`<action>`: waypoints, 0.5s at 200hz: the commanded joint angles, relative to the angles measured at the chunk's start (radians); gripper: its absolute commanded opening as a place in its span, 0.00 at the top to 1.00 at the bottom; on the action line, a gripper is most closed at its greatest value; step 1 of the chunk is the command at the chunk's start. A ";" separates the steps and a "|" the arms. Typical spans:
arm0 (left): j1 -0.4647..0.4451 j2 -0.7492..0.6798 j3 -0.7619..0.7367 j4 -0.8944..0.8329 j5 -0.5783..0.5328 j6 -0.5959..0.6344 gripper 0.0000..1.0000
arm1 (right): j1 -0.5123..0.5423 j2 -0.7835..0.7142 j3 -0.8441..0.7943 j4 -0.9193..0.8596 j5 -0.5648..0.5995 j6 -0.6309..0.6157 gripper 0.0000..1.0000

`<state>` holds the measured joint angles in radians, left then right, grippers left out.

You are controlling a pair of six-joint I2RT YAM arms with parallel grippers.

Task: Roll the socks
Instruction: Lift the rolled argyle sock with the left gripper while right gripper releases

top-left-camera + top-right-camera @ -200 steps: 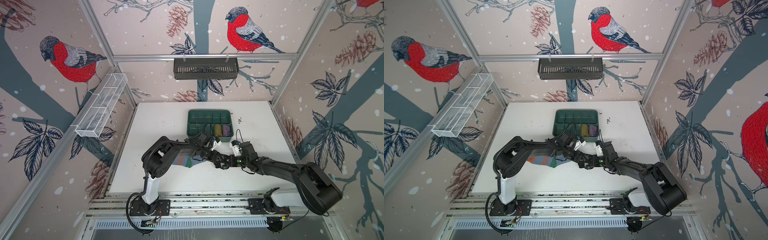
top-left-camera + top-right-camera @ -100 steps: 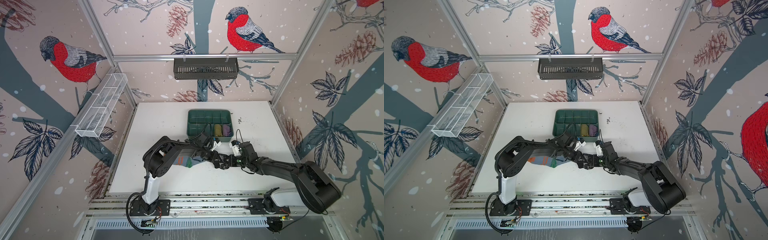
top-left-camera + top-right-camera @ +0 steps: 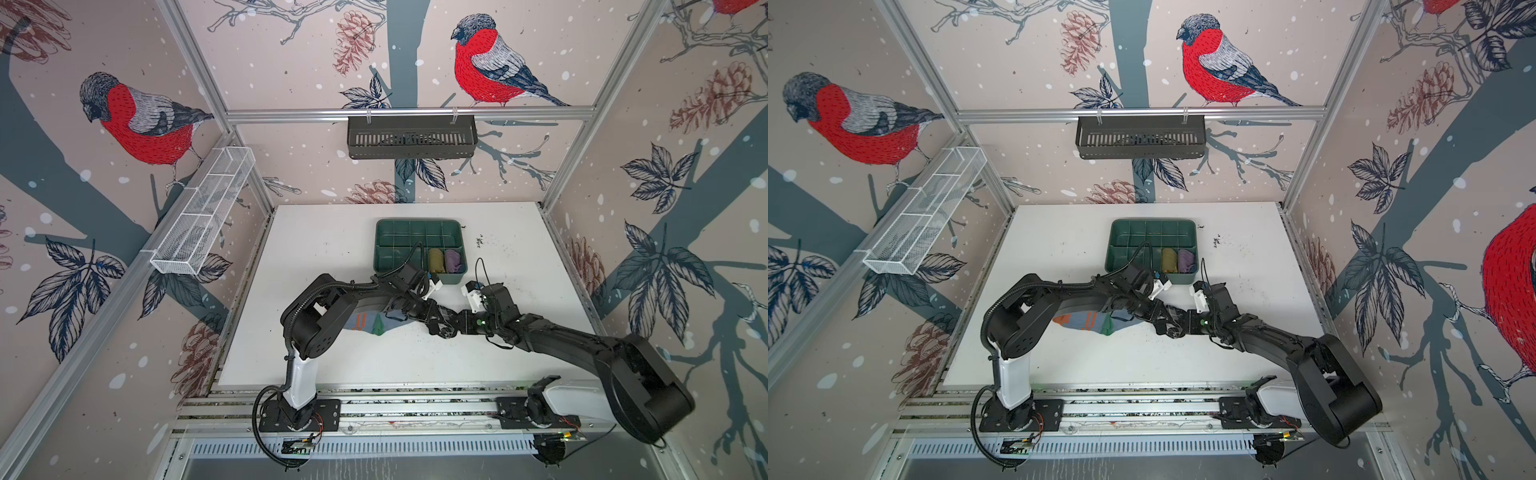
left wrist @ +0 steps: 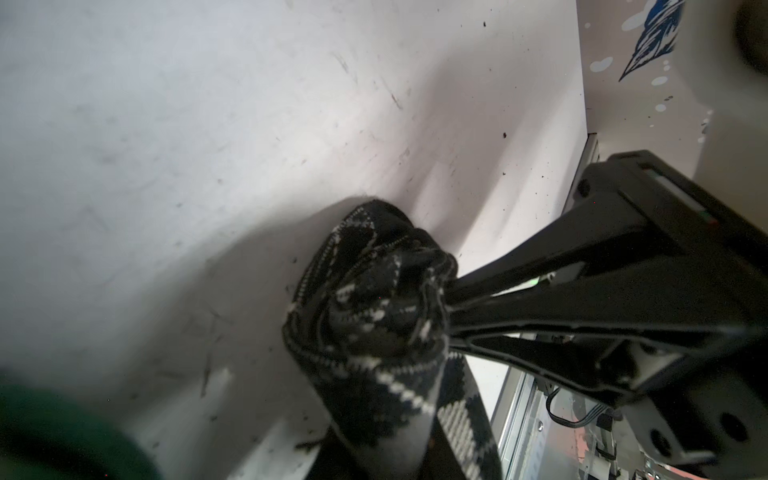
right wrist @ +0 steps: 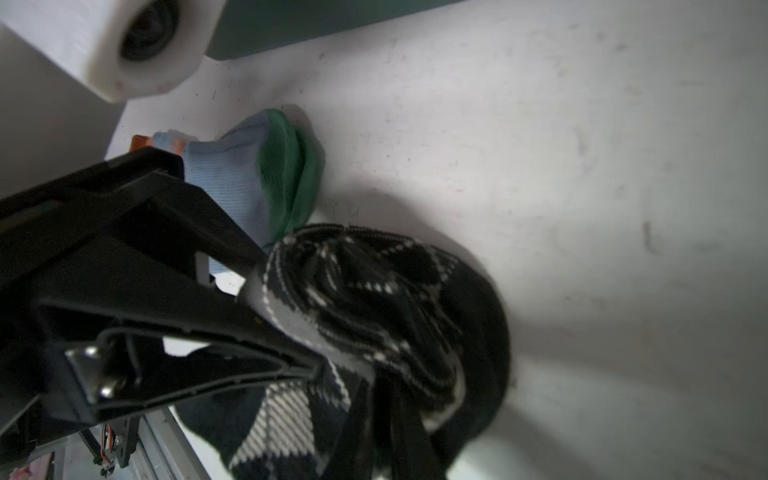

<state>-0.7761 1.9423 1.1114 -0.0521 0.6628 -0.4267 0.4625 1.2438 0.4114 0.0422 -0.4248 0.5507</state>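
Left tool and right tool meet nose to nose over the middle of the desk in both top views, and whatever they share is lost between them. Partly under the left arm lies the light blue sock, flat and unrolled. An olive roll and a purple roll sit in the green tray.

Over to the left wrist view: the argyle sock is a tight bundle low over the desk, touching or just off it, hard to call. The right tool has its jaws nearly together, tips at the side edge of the roll.

Right wrist view now: the left tool is narrowed onto a grey fold at the roll's edge, fabric pinched between the jaws. The light blue sock lies beyond on the desk.

This looks like the cuff-over finish. The way to play it: right tool anchors the roll while the left draws that outer layer over the bundle in one smooth, low arc, without yanking the core loose. Release too soon and the roll likely springs open.
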 commanded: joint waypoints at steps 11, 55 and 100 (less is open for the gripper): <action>0.001 -0.043 0.044 -0.121 -0.067 0.049 1.00 | -0.068 -0.112 0.060 -0.180 0.018 -0.035 0.86; 0.010 -0.124 0.146 -0.238 -0.120 0.090 1.00 | -0.189 -0.194 0.164 -0.254 -0.009 -0.105 0.86; 0.084 -0.188 0.257 -0.276 -0.123 0.125 1.00 | -0.205 -0.157 0.222 -0.223 -0.039 -0.115 0.86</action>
<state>-0.7273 1.7775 1.3216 -0.2932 0.5476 -0.3401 0.2607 1.0702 0.6117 -0.1852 -0.4347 0.4614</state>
